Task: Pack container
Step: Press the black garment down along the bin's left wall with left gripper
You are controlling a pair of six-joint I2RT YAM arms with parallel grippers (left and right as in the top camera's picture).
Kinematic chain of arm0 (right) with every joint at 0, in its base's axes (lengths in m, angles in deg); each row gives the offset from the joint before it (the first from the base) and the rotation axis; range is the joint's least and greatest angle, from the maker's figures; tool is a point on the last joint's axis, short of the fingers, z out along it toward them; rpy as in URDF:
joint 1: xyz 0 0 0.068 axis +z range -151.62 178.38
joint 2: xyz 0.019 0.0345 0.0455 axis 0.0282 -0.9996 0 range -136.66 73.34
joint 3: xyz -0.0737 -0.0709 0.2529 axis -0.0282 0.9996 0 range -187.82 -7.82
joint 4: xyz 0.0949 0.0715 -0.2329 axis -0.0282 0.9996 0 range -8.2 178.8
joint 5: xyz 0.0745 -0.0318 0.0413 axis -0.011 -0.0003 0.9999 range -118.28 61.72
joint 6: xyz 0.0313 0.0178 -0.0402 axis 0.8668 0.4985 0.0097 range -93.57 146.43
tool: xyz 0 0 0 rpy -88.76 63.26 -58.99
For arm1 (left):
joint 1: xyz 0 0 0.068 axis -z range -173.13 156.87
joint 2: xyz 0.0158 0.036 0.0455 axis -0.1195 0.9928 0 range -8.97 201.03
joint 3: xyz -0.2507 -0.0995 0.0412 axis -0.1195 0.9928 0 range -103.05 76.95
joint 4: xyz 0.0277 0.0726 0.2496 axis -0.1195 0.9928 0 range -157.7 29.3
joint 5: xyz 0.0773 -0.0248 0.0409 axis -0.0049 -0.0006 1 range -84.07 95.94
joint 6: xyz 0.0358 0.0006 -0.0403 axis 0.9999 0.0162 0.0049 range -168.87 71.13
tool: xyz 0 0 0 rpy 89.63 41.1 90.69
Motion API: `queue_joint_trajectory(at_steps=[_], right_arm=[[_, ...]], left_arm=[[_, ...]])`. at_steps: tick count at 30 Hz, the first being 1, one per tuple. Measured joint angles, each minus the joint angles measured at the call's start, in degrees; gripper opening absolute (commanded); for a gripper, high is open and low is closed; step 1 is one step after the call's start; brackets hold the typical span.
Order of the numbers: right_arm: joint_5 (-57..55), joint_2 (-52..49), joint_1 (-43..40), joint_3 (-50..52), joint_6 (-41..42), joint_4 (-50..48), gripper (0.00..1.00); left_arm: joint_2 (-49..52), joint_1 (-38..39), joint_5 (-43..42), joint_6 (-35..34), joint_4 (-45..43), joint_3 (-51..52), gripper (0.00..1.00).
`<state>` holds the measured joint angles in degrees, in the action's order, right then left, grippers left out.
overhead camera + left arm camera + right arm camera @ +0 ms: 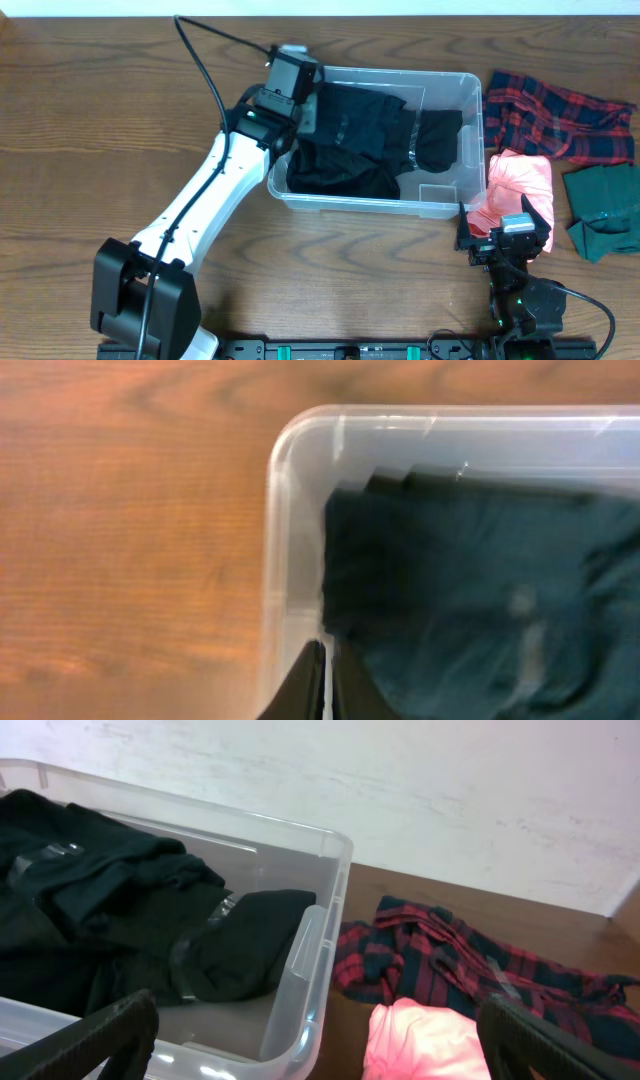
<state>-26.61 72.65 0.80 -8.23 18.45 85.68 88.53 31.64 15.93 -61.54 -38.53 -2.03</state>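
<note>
The clear container (472, 150) stands at the middle back of the table and holds black clothes (350, 140). My left gripper (304, 104) is at its back left corner. In the left wrist view the jaws (325, 672) are shut on nothing, above the container (275, 510), with the black clothes (470, 590) just inside. My right gripper (505, 232) is open and empty, raised above the table by the container's front right corner, with a pink cloth (520, 180) in front of it. In the right wrist view the open fingers (315, 1015) frame the container's corner (330, 900) and the pink cloth (425, 1040).
A red and dark plaid cloth (560, 115) lies to the right of the container, also seen in the right wrist view (450, 950). A dark green cloth (605, 205) lies at the far right edge. A black cable runs from the left arm across the back left of the table.
</note>
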Motion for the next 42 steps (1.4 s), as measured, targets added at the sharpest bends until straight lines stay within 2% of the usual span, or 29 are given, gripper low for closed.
queue_joint_trajectory(at_steps=[10,16,24,42], right_arm=[[0.00,0.00,0.00,0.00,0.00,0.00,0.99],[0.00,0.00,0.00,0.00,0.00,0.00,0.99],[0.00,0.00,0.00,0.00,0.00,0.00,0.99],[0.02,0.00,0.00,0.00,0.00,0.02,0.99]], left_arm=[[0.00,0.55,-2.43,-1.07,17.03,0.02,0.06],[0.00,1.03,-5.09,-1.09,23.69,0.02,0.06],[0.00,0.83,-9.84,-1.07,26.51,0.02,0.06],[0.00,0.83,-13.70,-2.16,31.08,0.02,0.06]])
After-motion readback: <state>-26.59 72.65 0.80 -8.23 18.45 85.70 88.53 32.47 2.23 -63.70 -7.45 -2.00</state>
